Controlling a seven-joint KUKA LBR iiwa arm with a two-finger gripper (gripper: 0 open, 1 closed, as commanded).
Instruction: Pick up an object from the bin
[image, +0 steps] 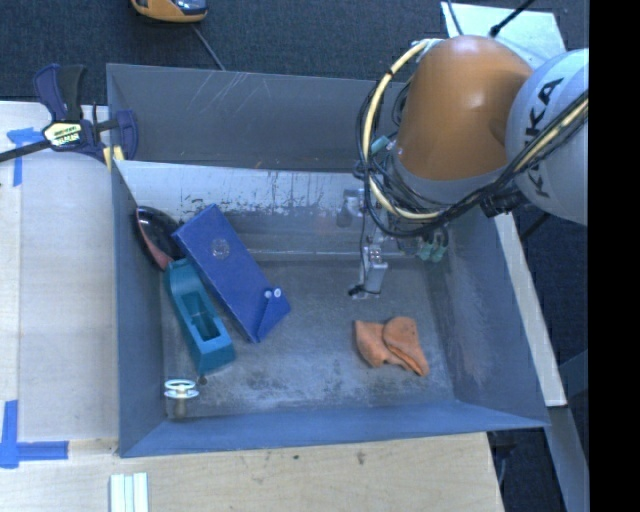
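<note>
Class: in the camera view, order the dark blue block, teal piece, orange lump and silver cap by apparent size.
Largest to smallest:
dark blue block
teal piece
orange lump
silver cap
Teal and orange are close.

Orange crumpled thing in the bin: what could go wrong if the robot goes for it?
1. The orange crumpled piece lies low on the bin floor, so a grab may scrape metal or slip off.
2. The arm's tip hangs short of it, nearer the back wall; grabbing there would probably catch nothing.
</note>
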